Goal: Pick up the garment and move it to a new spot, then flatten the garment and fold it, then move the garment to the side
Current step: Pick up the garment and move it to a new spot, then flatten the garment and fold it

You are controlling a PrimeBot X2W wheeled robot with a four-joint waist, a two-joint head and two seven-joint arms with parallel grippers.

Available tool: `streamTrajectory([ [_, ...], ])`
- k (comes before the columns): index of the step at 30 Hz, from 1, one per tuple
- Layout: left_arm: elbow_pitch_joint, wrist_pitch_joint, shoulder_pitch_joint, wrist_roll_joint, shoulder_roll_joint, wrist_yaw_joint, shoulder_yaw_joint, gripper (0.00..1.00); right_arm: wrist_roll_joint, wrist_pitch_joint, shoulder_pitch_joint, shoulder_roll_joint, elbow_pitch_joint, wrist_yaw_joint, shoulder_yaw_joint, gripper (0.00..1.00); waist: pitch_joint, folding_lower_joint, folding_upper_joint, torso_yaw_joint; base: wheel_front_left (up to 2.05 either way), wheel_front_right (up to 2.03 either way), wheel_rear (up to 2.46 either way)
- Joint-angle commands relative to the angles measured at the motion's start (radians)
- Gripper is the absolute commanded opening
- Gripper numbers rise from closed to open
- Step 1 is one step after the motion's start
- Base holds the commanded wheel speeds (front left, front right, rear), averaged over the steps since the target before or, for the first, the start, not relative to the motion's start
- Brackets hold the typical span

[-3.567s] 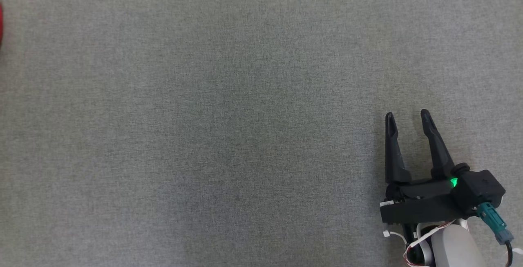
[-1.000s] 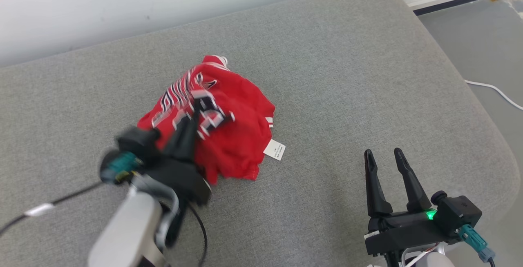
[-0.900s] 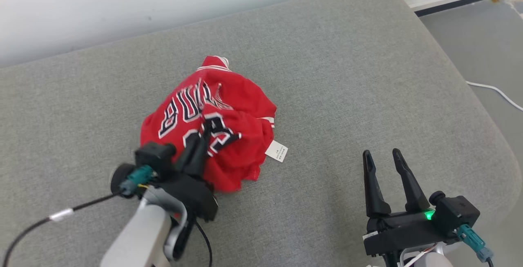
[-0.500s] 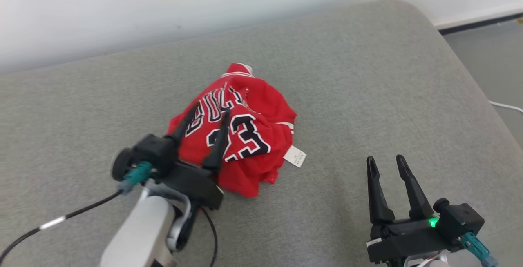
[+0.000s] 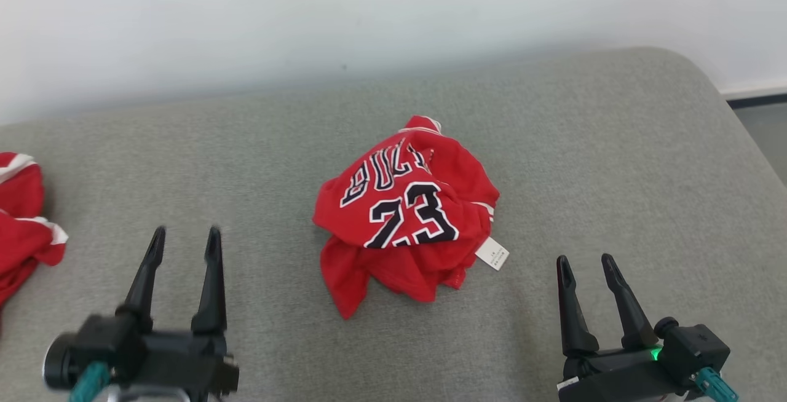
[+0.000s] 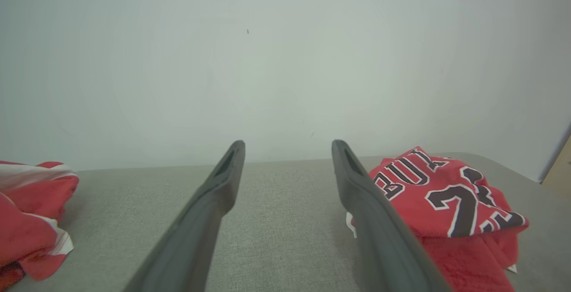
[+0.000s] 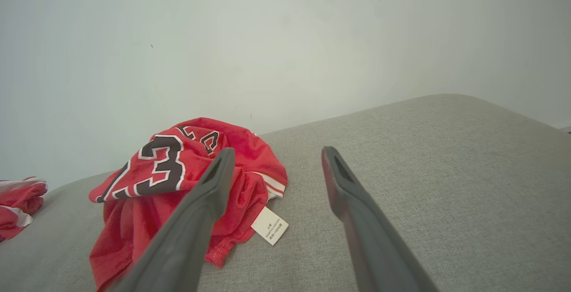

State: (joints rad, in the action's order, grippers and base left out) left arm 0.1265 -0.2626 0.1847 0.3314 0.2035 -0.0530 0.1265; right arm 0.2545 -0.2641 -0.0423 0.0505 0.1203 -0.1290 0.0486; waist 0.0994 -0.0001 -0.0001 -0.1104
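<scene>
Red cloth, a second heap point(image 5: 21, 236), lies at the far left of the grey cushion point(image 5: 615, 144). My left gripper point(image 5: 186, 231) is parted and empty. The garment point(image 5: 406, 211) sits crumpled mid-cushion, touching neither gripper. My right gripper point(image 5: 585, 259) is likewise parted and empty. Risk: pinching several bunched layers would lift it tangled and hinder flattening.

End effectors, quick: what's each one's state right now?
Left end effector: open, holding nothing.
Right end effector: open, holding nothing.
</scene>
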Motion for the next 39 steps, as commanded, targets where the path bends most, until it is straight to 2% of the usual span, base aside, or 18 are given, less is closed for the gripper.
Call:
streamTrajectory([
  [1, -0.028, -0.003, -0.058, -0.045, -0.012, 0.004, -0.025, 1.00, -0.005, -0.001, 0.013, 0.000, 0.005, -0.003, 0.000, 1.00, -0.026, 0.0001, 0.0001, 0.030, 0.00, 0.00, 0.00],
  [7, -0.072, -0.003, -0.182, -0.149, -0.053, 0.020, -0.082, 1.00, -0.013, -0.001, 0.029, -0.001, 0.019, -0.003, 0.001, 1.00, -0.048, 0.0001, 0.0001, 0.046, 0.00, 0.00, 0.00],
  [19, -0.030, -0.003, -0.272, -0.203, -0.128, -0.014, -0.165, 1.00, -0.024, -0.001, 0.052, -0.001, 0.052, -0.003, -0.003, 1.00, -0.071, 0.0001, 0.0001, 0.069, 0.00, 0.00, 0.00],
  [29, -0.005, -0.003, -0.279, -0.248, -0.149, -0.025, -0.179, 1.00, -0.032, -0.001, 0.064, -0.001, 0.081, -0.003, -0.002, 1.00, -0.065, 0.0001, 0.0001, 0.093, 0.00, 0.00, 0.00],
  [39, 0.014, -0.003, -0.289, -0.256, -0.154, -0.010, -0.173, 1.00, -0.036, -0.001, 0.064, -0.001, 0.097, -0.003, 0.007, 1.00, -0.056, 0.0001, 0.0001, 0.097, 0.00, 0.00, 0.00],
])
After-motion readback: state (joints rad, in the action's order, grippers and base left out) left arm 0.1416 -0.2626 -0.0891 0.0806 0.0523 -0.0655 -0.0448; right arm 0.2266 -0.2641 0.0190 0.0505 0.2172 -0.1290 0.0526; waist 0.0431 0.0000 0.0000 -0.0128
